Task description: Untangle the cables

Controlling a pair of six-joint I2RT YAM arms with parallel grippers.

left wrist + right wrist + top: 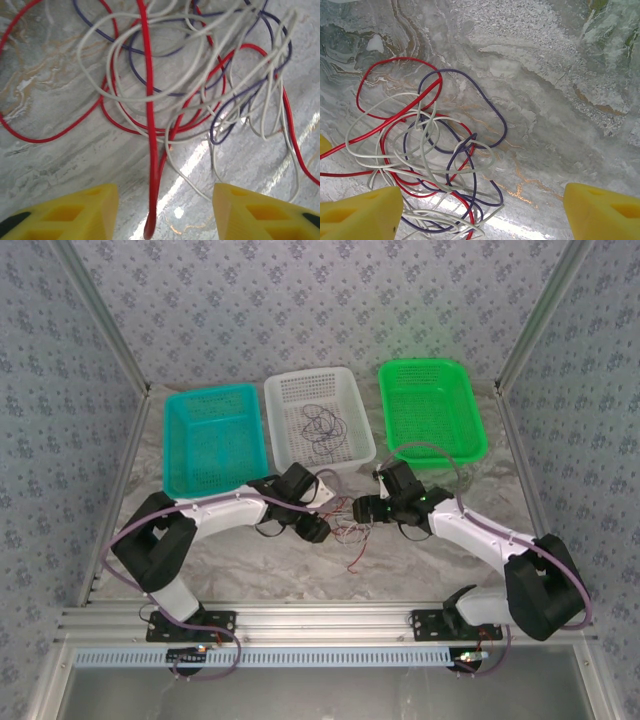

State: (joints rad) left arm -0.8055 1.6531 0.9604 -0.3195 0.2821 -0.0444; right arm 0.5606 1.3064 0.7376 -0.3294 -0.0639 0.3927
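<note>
Red cable (149, 100) lies between left hand (165, 200) fingers

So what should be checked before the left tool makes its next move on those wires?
1. The red cable lies between the left tool fingers: ok.
2. The left tool has its jaws apart, nothing clamped: ok.
3. Only the red cable is in that gap: cannot tell; a whitish cable runs close.
4. The right tool is open: ok.
5. Tangle undone: not ok; the purple cable crosses red and whitish loops.
</note>
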